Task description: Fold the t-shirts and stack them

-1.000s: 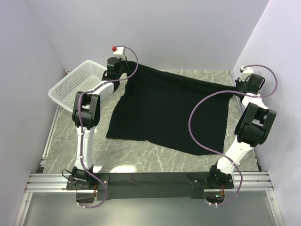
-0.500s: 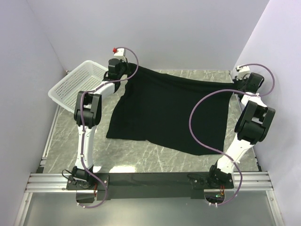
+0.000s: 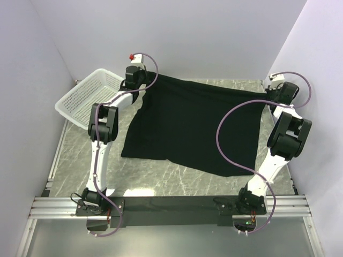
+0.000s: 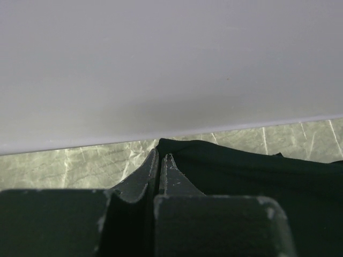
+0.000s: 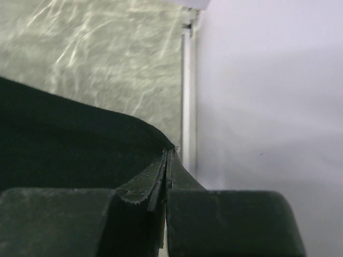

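Plain black soft cloth, spread open across the middle of the grey-veined marble tabletop (image 3: 177, 179). Its far edge is drawn in a line between two pinched corners, and its near hem lies flat toward 6 o'clock. Left gripper (image 3: 144, 79), at 11 o'clock of the cloth: jaws closed on the far-left corner, black fabric emerging from between the tips in the wrist view. Right gripper (image 3: 269, 99), at 2 o'clock: jaws likewise clamped on the far-right corner, close to the right wall. White plastic mesh basket (image 3: 86, 96), at 10 o'clock, apart from the cloth, beside the left wall
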`<state>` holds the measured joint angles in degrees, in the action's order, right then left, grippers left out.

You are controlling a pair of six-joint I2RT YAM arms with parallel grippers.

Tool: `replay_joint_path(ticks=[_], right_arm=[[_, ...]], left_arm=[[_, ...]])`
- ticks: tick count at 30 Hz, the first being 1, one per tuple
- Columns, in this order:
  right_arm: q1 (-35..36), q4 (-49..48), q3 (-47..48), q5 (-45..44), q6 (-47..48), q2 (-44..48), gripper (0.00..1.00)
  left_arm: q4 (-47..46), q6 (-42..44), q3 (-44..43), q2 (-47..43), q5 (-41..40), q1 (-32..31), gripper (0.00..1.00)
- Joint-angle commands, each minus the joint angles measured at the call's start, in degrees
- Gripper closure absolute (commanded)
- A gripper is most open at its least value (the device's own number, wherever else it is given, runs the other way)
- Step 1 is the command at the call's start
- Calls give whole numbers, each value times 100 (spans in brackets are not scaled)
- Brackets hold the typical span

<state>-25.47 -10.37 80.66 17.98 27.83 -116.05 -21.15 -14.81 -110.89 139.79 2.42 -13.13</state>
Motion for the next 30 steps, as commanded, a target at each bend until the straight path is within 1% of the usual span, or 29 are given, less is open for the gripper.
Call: replay_joint_path(ticks=[1, 4, 12, 17, 23, 30], right_arm=[[51, -632, 257, -576, -261, -58, 100], [69, -677, 283, -567, -296, -93, 100], [60, -624, 73, 30, -287, 100, 100], [25, -492, -120, 399, -314, 363, 100], [-63, -317, -340, 479, -138, 548, 100], [-177, -141, -543, 470, 90, 645, 100]], left_arm=[[58, -215, -433, 127, -224, -15, 99], [41, -268, -451, 180, -224, -32, 99], [-223, -180, -284, 93, -128, -67, 99], [-390, 30, 41, -56, 57, -67, 99], [-434, 232, 463, -294, 75, -67, 99], [-469, 444, 946, -601, -189, -59, 99]])
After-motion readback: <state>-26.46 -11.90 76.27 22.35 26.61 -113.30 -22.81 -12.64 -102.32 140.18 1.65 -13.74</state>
